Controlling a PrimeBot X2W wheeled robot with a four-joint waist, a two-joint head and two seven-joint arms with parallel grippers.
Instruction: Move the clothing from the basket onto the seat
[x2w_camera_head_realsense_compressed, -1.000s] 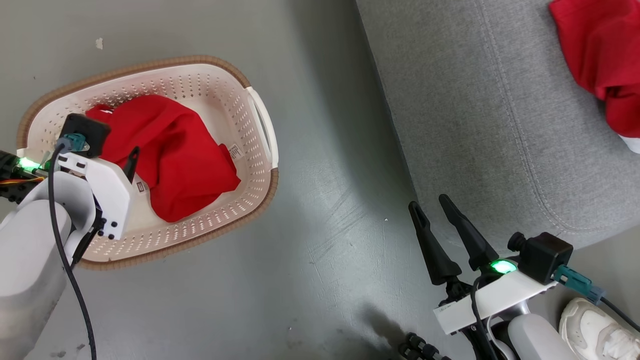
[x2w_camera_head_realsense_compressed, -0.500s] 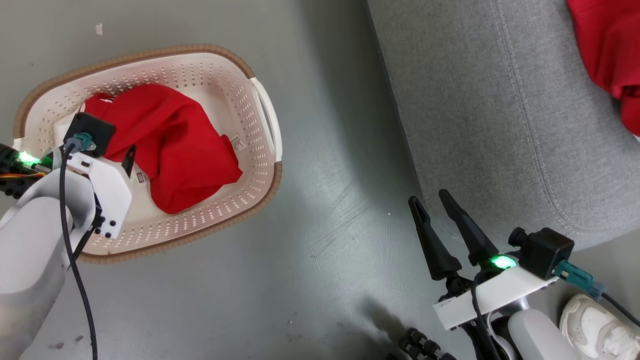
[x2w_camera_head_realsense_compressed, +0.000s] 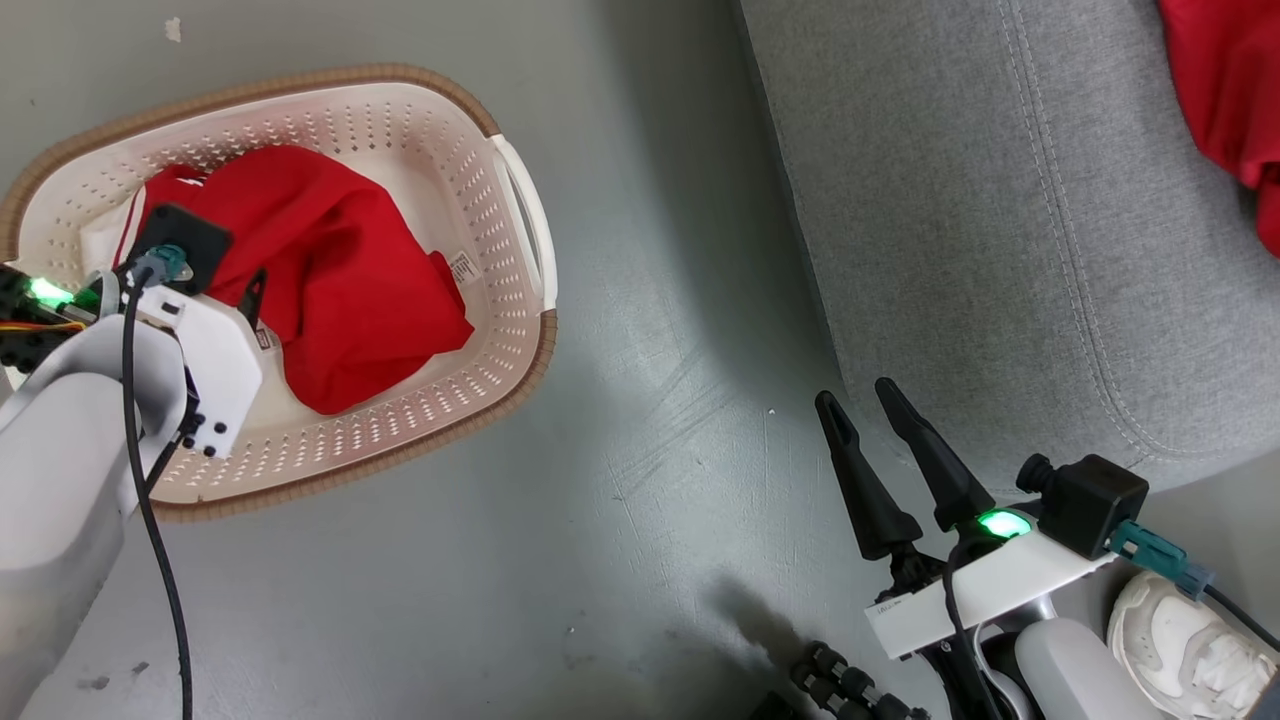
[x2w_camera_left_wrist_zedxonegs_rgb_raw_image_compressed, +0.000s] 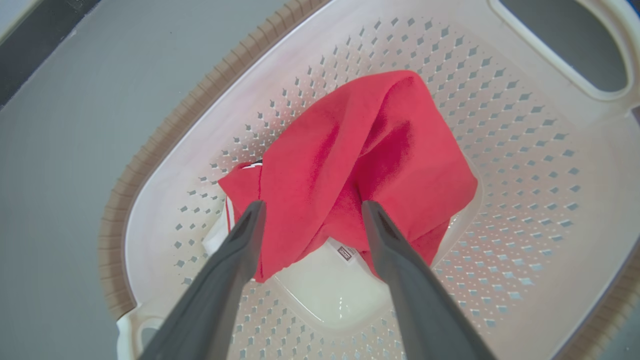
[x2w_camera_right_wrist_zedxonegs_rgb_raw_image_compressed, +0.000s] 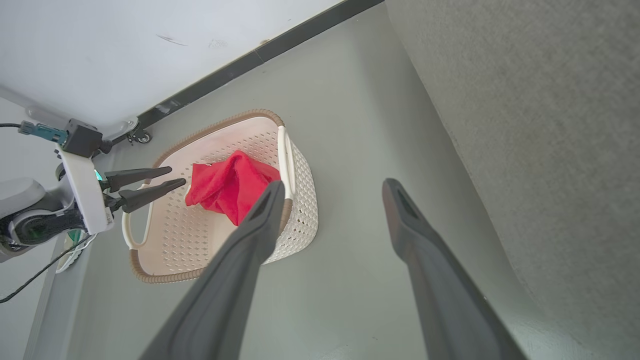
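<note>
The cream perforated laundry basket (x2w_camera_head_realsense_compressed: 470, 210) stands on the grey floor (x2w_camera_head_realsense_compressed: 650, 420), well apart from the grey sofa (x2w_camera_head_realsense_compressed: 1000, 250). 1 red garment (x2w_camera_head_realsense_compressed: 340, 290) lies crumpled inside it, covering the middle of the basket's bottom and riding up toward 1 long wall. A small white tag (x2w_camera_head_realsense_compressed: 461, 268) shows at the garment's edge nearest the white side handle (x2w_camera_head_realsense_compressed: 525, 220) that faces the sofa.

The left pincer (x2w_camera_left_wrist_zedxonegs_rgb_raw_image_compressed: 312, 206) hangs over the basket's opposite end. Its 2 dark fingers are spread wide, hold nothing and point down at the garment. The tips are well above the garment, clear of the cloth.

The right pincer (x2w_camera_head_realsense_compressed: 855, 393) is above the floor just beside the sofa's rounded corner, its 2 fingers also wide apart and empty.

A 2nd red garment (x2w_camera_head_realsense_compressed: 1230, 90) lies on the sofa's seat cushion, well in from that corner and partly cut off by the head view's edge. A white shoe (x2w_camera_head_realsense_compressed: 1180, 640) sits on the floor near the sofa's edge, close to the right wrist.
</note>
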